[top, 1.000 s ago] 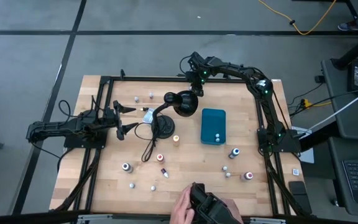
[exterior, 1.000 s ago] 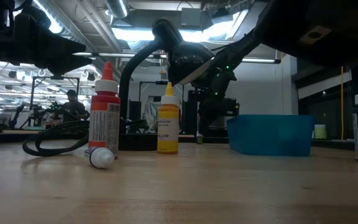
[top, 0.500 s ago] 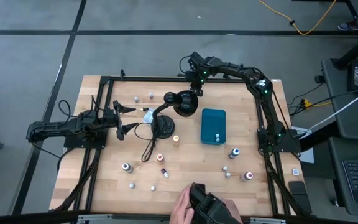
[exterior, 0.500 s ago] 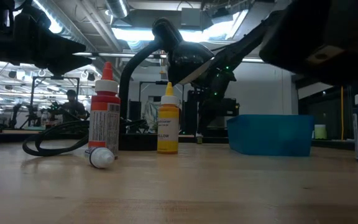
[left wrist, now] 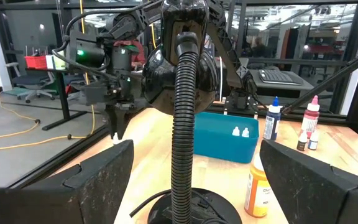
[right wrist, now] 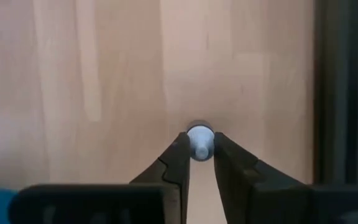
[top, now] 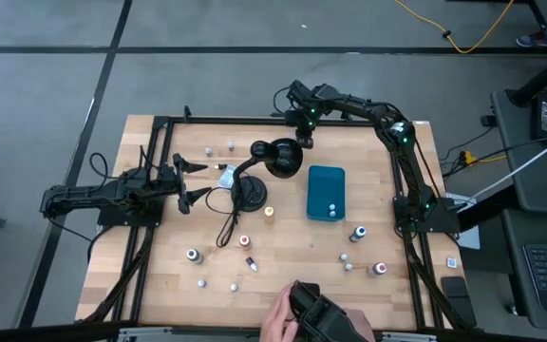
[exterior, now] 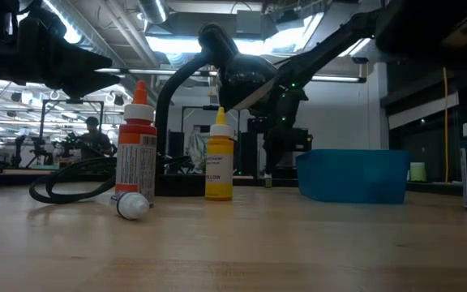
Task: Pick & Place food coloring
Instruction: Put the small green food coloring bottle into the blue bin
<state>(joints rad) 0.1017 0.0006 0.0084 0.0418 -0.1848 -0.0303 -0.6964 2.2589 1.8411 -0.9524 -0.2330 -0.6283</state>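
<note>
Food coloring bottle (right wrist: 199, 140) (white cap) pinched by right gripper (right wrist: 199, 163); left gripper (top: 194, 182) spread.

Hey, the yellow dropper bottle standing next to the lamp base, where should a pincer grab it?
Grip the yellow bottle across its straight body, below the narrow cap, coming down from above. It stands upright, and the lamp base is close beside it.

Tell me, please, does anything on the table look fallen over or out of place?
Yes. In the low view a small white-capped bottle lies on its side beside the upright red bottle, while the yellow bottle stands. Also a black desk lamp stands among the bottles, its cord trailing across the table.
</note>
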